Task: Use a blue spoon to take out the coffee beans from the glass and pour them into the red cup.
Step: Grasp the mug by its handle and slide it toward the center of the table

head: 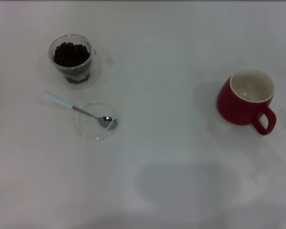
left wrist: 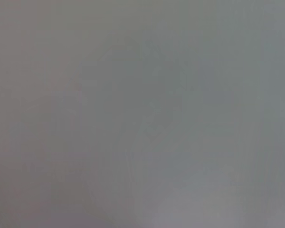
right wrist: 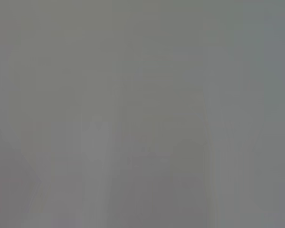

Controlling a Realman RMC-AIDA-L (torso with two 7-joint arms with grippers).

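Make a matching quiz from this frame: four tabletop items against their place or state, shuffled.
Items:
1. glass
2. blue spoon
3. red cup
4. clear dish

States:
A. empty, cream inside, on the robot's right
B. full of coffee beans
C. holds the spoon's bowl
D. handle on the table, bowl end in the dish

Pairs: 1-B, 2-D, 3-A, 4-C

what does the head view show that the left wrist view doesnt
Only the head view shows the objects: the glass full of coffee beans, the blue spoon with its bowl resting in a flat clear glass dish, and the red cup standing apart on the robot's right, on a white table. Only the left wrist view: nothing nameable, just a plain grey blur. Shared: neither view shows a claw or arm.
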